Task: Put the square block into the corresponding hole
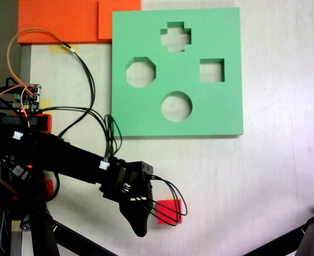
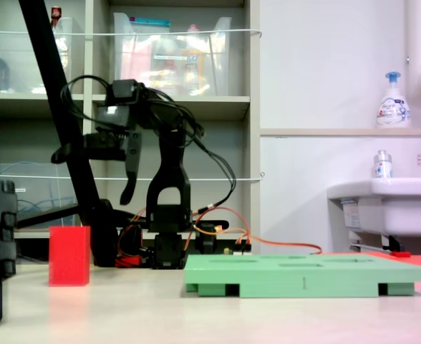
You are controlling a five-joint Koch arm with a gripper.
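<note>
The square block [image 1: 170, 212] is a small red foam cube resting on the pale table; black cables cross its left part. In the side fixed view the square block [image 2: 69, 256] stands left of the arm's base. My gripper [image 1: 142, 220] hovers just left of the cube and well above the tabletop, open and holding nothing. From the side, one jaw of the gripper [image 2: 89, 179] sticks out leftward while the other hangs down. The green foam board [image 1: 146, 114] lies at the far side, with the square hole [image 1: 212, 70] at its right.
The board also has cross [image 1: 175, 37], octagonal [image 1: 141, 73] and round [image 1: 177, 106] cut-outs. Orange foam sheets [image 1: 61, 21] lie at the top left. Black stand legs [image 1: 301, 240] cross the lower corners. A sink [image 2: 386, 204] and shelves [image 2: 175, 100] stand behind.
</note>
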